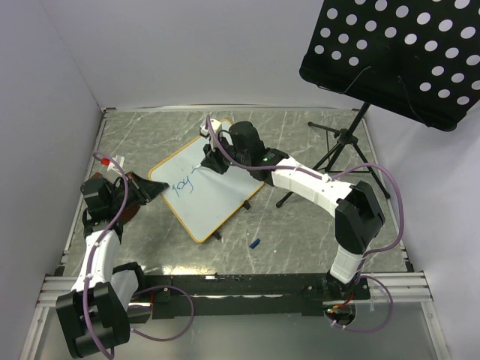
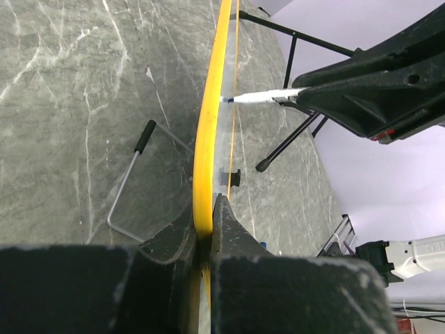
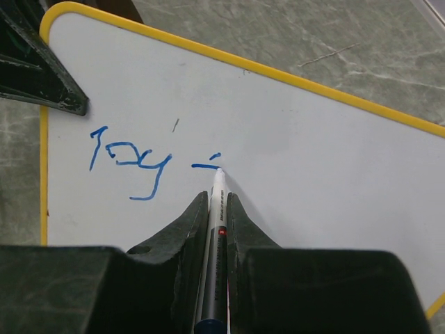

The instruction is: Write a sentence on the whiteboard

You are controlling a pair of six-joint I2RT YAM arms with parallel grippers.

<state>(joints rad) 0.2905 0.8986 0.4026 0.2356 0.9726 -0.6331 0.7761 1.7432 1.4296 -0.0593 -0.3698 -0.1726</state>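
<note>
**Whiteboard Status: First Word Written, Marker on Surface**

The whiteboard is a white rectangle with rounded corners and a thin yellow-orange frame. It sits diagonally on the grey marbled tabletop, left of centre. A bent wire leg with a black tip shows beneath it in the left wrist view.

The sentence so far reads "Toy" in thin blue strokes, followed by one short dash. No other writing on the board is legible. The marker has a white barrel with a small red mark; its print is too small to read.

The left jaws are clenched on the board's frame at its left edge. The right jaws grasp the marker, whose tip touches the end of the dash.

The board is blank to the right of and below the writing. A blue cap lies on the tabletop near the board's near corner. The black perforated music stand has its tripod feet right of the board, beside the right arm. White walls bound the left and far edges.
</note>
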